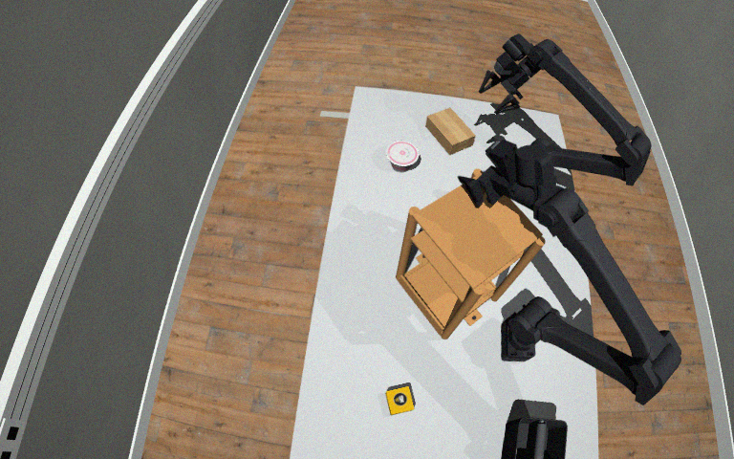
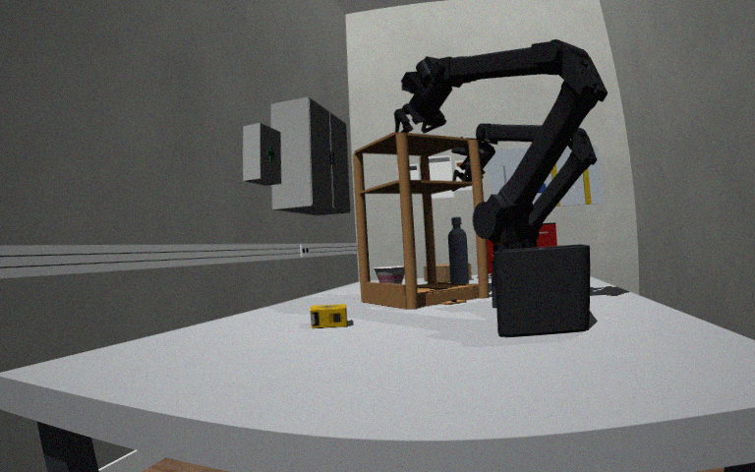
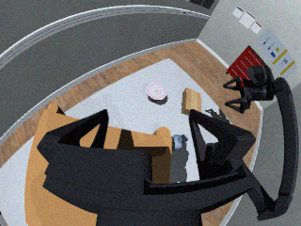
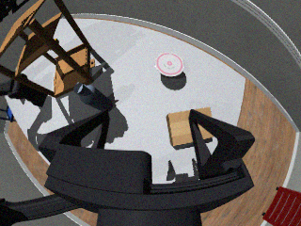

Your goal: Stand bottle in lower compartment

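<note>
In the top view, the left gripper [image 1: 478,162] [image 2: 411,131] [image 3: 149,113] is hovering by the far edge of the wooden shelf [image 1: 485,232] [image 2: 405,222] [image 3: 39,155] [image 4: 72,66], its fingers spread. The right gripper [image 1: 496,94] [image 2: 457,176] [image 3: 224,94] [image 4: 149,114] is hanging nearby, also spread and holding nothing. A round tub [image 1: 402,153] [image 2: 389,273] [image 3: 156,91] [image 4: 169,64] with a pink ring on its lid and a wooden block [image 1: 449,130] [image 2: 432,271] [image 3: 191,101] [image 4: 181,127] are lying near each other on the white table [image 1: 348,363] [image 2: 370,380] [image 3: 127,85] [image 4: 136,42]. A yellow tape measure [image 1: 399,399] [image 2: 328,316] is sitting well apart from them, on the other side of the shelf. The bottle is not showing here.

In the exterior view, the dark bottle [image 2: 458,254] [image 3: 179,141] [image 4: 91,96] is standing upright, cap up, showing between the shelf's posts. The left gripper is pointing down by the shelf's top board; whether it is touching cannot be told. A black box [image 1: 534,437] [image 2: 543,292] is standing in front of the arms.

In the left wrist view, the open fingers are framing part of the shelf and the table. The bottle is showing just beside a shelf corner, outside the shelf, with the right gripper hanging farther off.

In the right wrist view, the bottle is standing on the table beside the shelf, outside the lower compartment. One open finger is partly covering the block, while the tub is resting beyond it.
</note>
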Controlling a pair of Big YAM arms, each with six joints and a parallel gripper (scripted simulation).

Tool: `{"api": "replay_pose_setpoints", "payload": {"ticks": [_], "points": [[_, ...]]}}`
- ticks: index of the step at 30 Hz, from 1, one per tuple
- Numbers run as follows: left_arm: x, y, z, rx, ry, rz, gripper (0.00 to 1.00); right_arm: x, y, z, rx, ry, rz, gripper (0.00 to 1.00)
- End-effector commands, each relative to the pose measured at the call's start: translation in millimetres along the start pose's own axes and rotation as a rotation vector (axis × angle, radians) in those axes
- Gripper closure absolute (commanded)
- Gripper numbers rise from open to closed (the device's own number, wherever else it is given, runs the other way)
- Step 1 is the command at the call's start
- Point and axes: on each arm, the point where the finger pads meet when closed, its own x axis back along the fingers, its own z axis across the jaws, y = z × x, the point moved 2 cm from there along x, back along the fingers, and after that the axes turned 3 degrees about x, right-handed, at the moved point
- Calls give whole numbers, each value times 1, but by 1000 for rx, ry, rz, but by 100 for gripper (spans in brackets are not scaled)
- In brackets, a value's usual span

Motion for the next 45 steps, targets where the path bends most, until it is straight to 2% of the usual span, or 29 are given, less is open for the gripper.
{"api": "replay_pose_setpoints", "payload": {"ticks": [1,3,5,7,12,17,26,37,39,42,43,45], "points": [[49,-45,-39,-231,-124,41,0,-5,21,25,-33,-17,13,0],[62,-58,-46,-286,-173,49,0,-8,23,33,-27,-10,20,0],[62,-58,-46,-286,-173,49,0,-8,23,33,-27,-10,20,0],[80,-80,-53,-367,-239,65,0,-12,27,45,-30,-4,27,0],[100,-108,-60,-445,-331,83,0,-14,34,61,-10,9,37,0],[110,-126,-62,-490,-379,98,0,-19,41,77,0,21,49,0],[111,-129,-64,-475,-388,112,0,-39,51,97,34,41,79,0],[109,-129,-63,-472,-380,116,0,-107,56,113,163,87,104,0],[109,-129,-63,-472,-380,116,0,-107,56,113,163,87,104,0],[109,-129,-63,-478,-380,115,0,-125,52,112,199,106,111,0],[115,-117,-67,-475,-391,82,0,-131,50,110,211,111,112,0],[115,-117,-67,-475,-391,82,0,-141,45,105,223,118,113,0]]}}
